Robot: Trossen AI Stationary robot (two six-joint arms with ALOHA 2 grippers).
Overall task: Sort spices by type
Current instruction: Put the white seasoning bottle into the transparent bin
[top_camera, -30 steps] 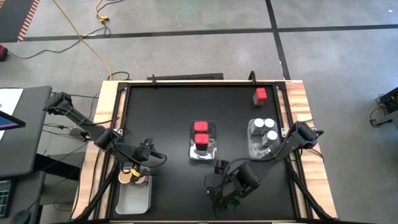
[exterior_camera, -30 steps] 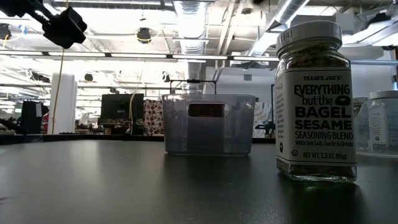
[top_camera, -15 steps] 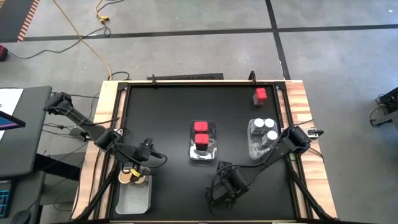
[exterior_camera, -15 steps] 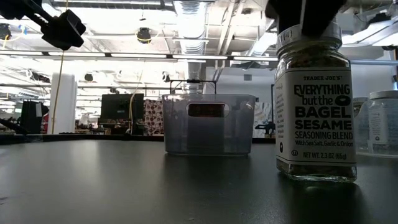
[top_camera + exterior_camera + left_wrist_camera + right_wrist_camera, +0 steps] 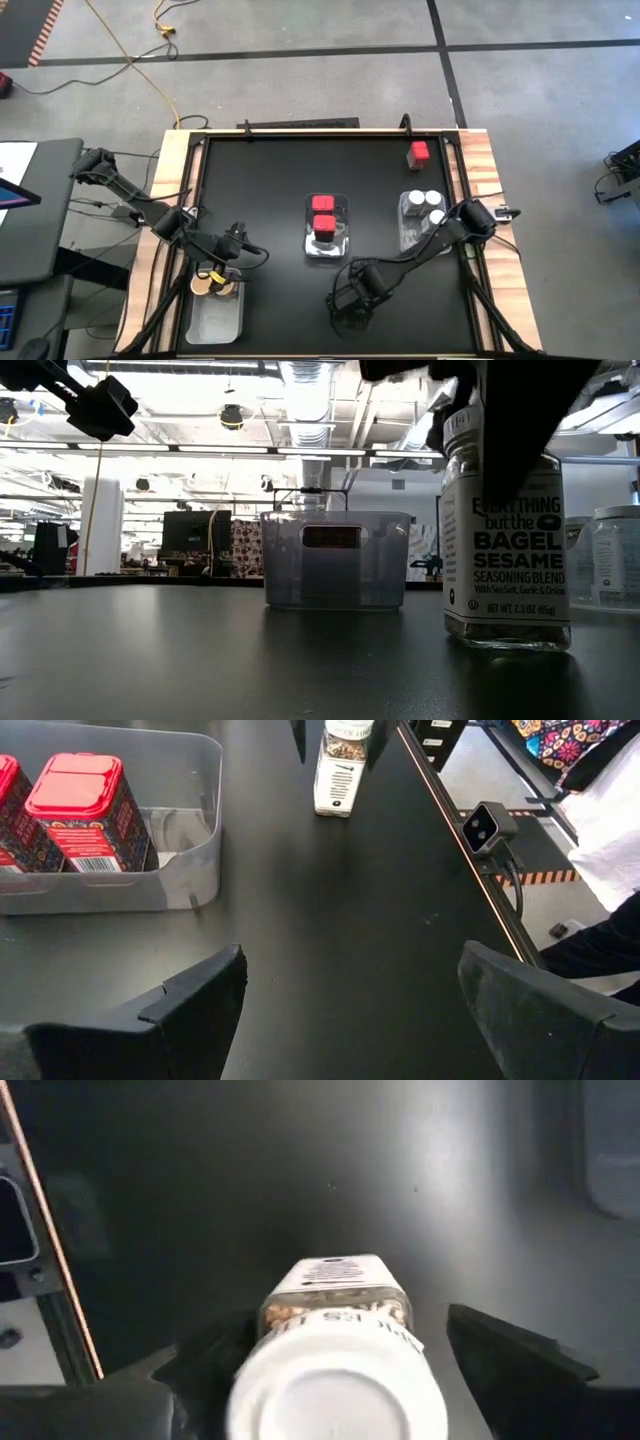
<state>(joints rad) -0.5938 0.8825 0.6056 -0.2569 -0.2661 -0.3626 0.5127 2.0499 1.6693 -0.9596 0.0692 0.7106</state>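
Observation:
A glass seasoning jar with a white lid (image 5: 507, 550) (image 5: 335, 1380) stands upright on its base near the table's front edge. My right gripper (image 5: 350, 303) (image 5: 345, 1325) is open above it, one finger (image 5: 215, 1355) on each side of the lid. The gripper hides the jar in the high view. My left gripper (image 5: 238, 250) (image 5: 350, 960) hangs open and empty over the left bin's far end. Two red square-topped spices (image 5: 323, 213) sit in the centre bin, and another red one (image 5: 419, 153) stands alone at the far right. White-lidded jars (image 5: 426, 207) fill the right bin. My right gripper comes at the jar from above, pointing steeply down, with its two fingers beside the lid (image 5: 335, 1395) and the jar's upper part. I cannot tell whether either finger touches the jar. The jar stands upright on the table.
A clear bin (image 5: 215, 310) at the near left holds brown round tops (image 5: 207, 284). The centre bin (image 5: 335, 560) stands in the middle of the black table, and the right bin (image 5: 408, 235) lies close to my right arm. Bare tabletop lies between the bins.
My right gripper has come down over the seasoning jar and tipped more steeply downward. In the low view its dark fingers now reach past the lid on both sides. The jar stays where it was.

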